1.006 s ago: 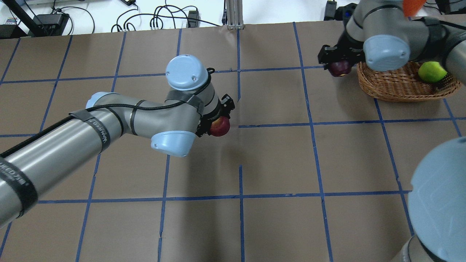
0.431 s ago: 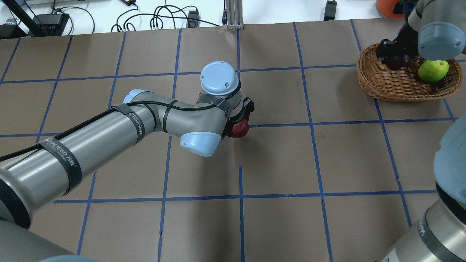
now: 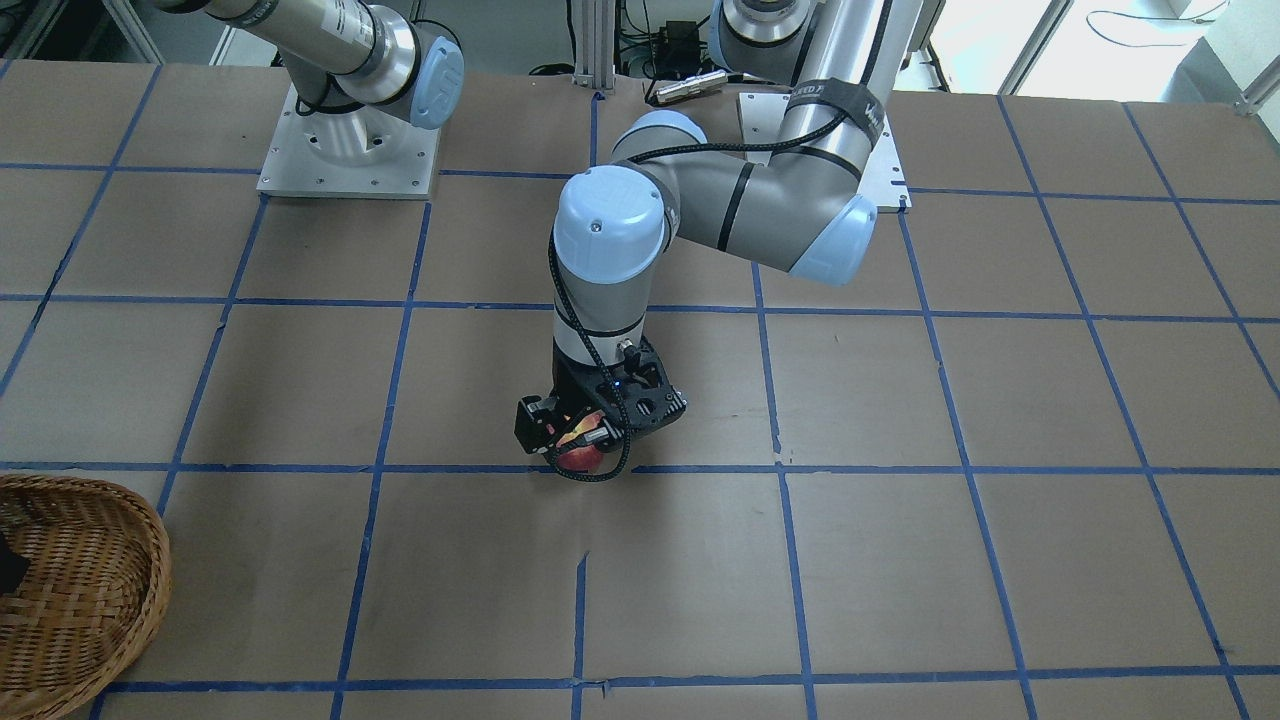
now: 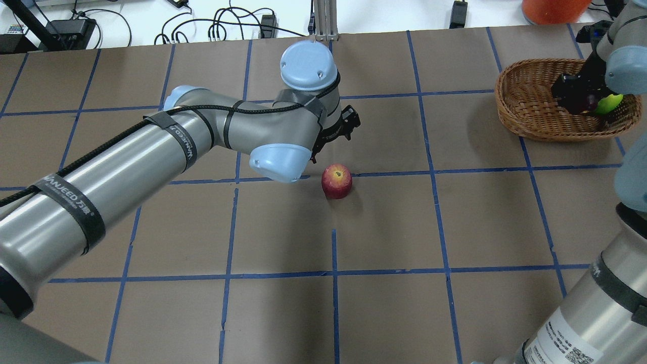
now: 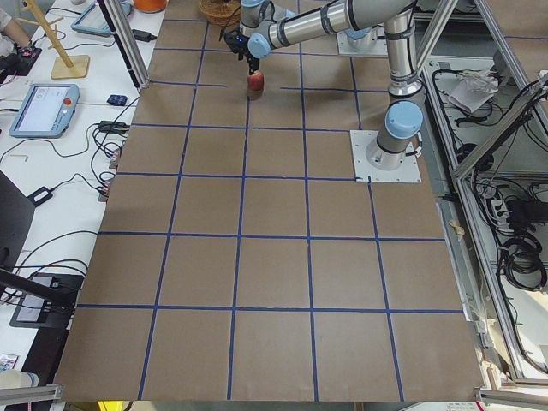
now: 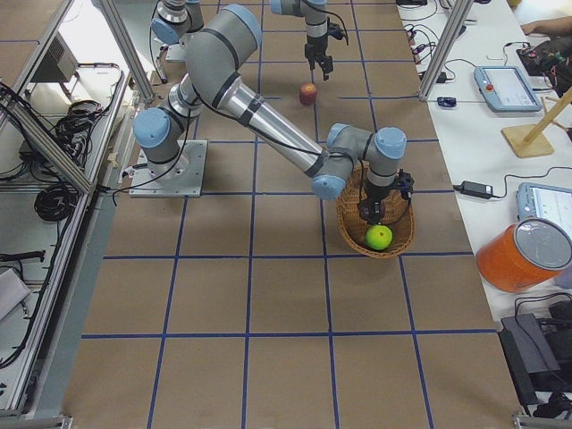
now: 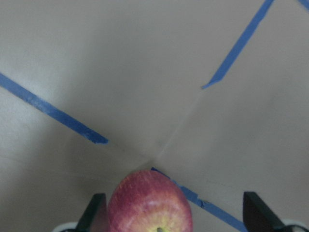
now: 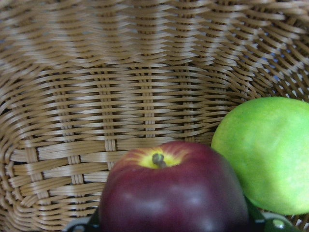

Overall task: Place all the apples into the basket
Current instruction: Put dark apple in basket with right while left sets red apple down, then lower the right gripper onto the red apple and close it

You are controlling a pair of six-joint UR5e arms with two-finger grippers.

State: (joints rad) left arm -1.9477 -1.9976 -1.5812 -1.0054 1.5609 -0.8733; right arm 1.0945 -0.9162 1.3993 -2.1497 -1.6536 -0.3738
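Recorded the left claw [image 7: 175, 210] as released: fingers [image 7: 95, 212] spread wide, gripping nothing. Located the round red apple with yellowish blush [image 4: 337, 180] directly beneath this claw, stem up, sitting on the brown paper-covered table with blue tape grid [image 4: 384, 227]. Observed in the wrist view that it lies between the spread fingers, much nearer one than the other. Confirmed from the overhead and side views that the claw hangs above the fruit and clear of it.

Recorded the right claw [image 4: 578, 98] as opening around the round dark maroon-purple apple [image 8: 174, 193], stem up, fruit filling the gap between the fingers. Found this claw lowered inside the oval light-brown woven wicker basket [image 4: 525, 111], with basket wall ahead of it and weave below. Located the round bright lime-green apple [image 8: 265, 152] just beside the claw, lying in the basket against the maroon fruit. Could not confirm whether the maroon fruit rests on the basket floor.
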